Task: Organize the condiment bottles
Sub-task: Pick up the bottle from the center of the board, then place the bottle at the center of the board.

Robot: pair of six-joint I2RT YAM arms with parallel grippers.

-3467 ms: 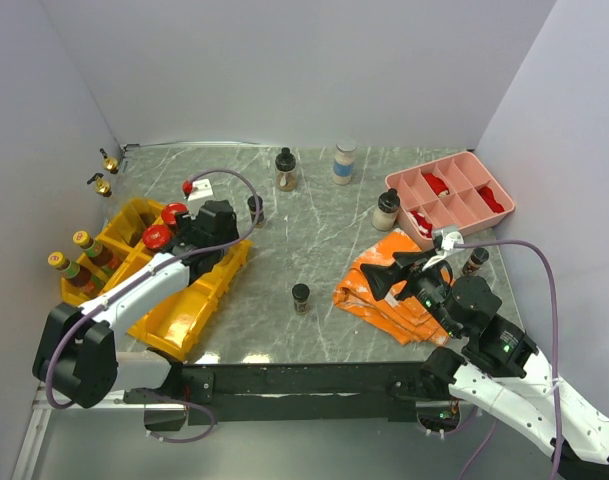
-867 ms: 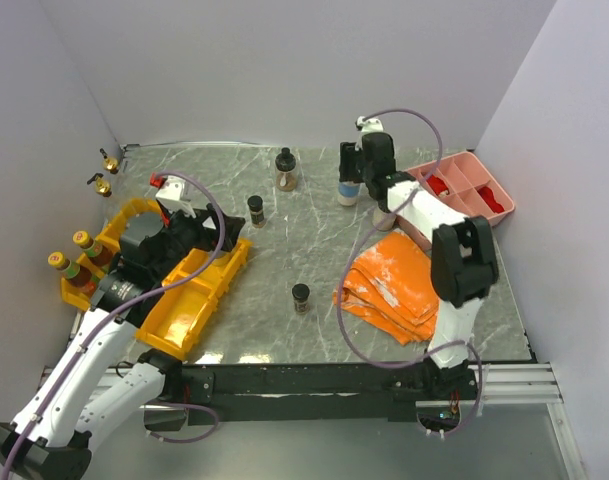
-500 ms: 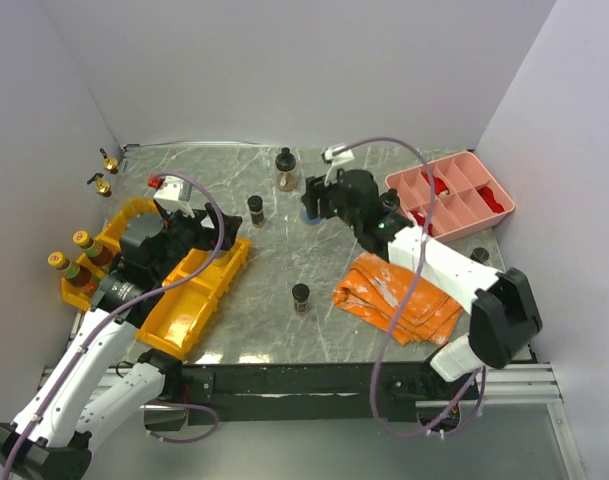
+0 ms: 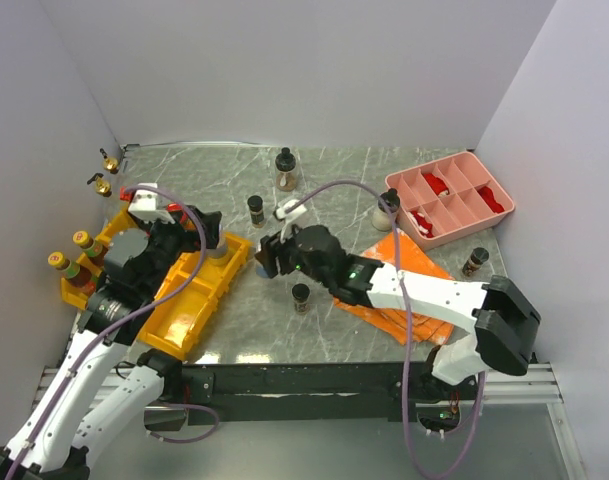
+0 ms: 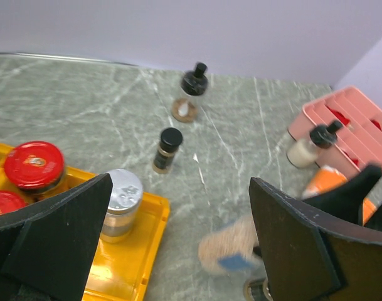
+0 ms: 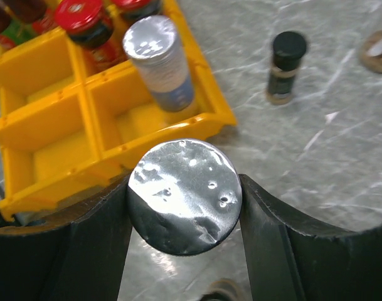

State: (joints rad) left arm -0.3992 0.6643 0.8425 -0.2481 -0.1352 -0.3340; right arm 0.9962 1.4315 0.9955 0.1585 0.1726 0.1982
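Note:
My right gripper [image 6: 184,207] is shut on a silver-lidded shaker [image 6: 184,194] with a blue label, blurred in the left wrist view [image 5: 238,251], just right of the yellow bins [image 4: 184,310]. A matching shaker [image 5: 120,204] stands in a bin compartment beside red-lidded jars [image 5: 34,166]. My left gripper [image 5: 178,219] hangs open above that bin corner, holding nothing. Black-capped bottles [image 4: 255,209] [image 4: 300,297], a round bottle [image 4: 285,170] and a pale bottle [image 4: 386,212] stand loose on the table.
A pink divided tray [image 4: 474,170] sits at the back right and an orange cloth [image 4: 424,265] lies under my right arm. Gold-spout bottles [image 4: 106,160] stand in the back left corner. Yellow-topped bottles [image 4: 84,245] fill the bins' left side. Another bottle [image 4: 473,260] stands far right.
My right arm has swung from the back, beside the pink tray, leftward and nearer to the yellow bins, carrying the shaker. The left gripper has shifted slightly left, still open.

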